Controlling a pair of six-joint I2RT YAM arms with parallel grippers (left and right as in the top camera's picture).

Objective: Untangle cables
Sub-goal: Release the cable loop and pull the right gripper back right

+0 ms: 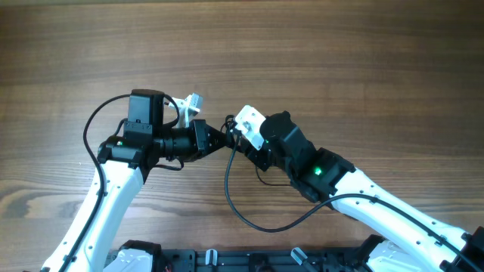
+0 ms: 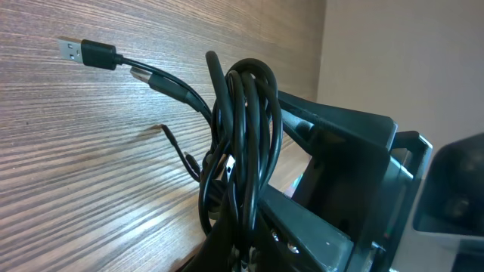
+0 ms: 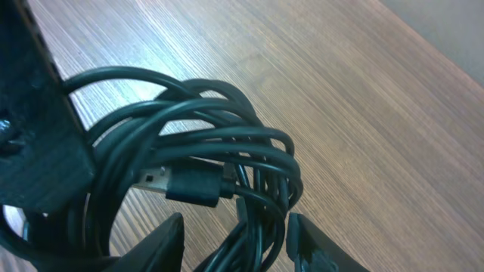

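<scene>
My left gripper (image 1: 218,140) is pressed together on the cables (image 2: 246,136). Its own fingers are cut off at the bottom of the left wrist view, so I can't see the exact spot where it pinches. My right gripper (image 3: 236,242) has its two fingers apart, and a bunch of cords hangs in the gap. Only the finger tips show, so I can't tell if they press on the cords.

From above, my two grippers meet near the middle of the table (image 1: 302,53). They hide almost all of the cables there.

The cables are thin, black, smooth and a bit shiny. They are bent into many round loops that lie over each other. I can't tell how many cords there are or where each one ends.

One flat plug with a silver metal tip (image 2: 87,53) sticks out to the side, up off the table. Another plug (image 3: 193,183) sits inside the loops.

The table is brown wood with fine lines.
</scene>
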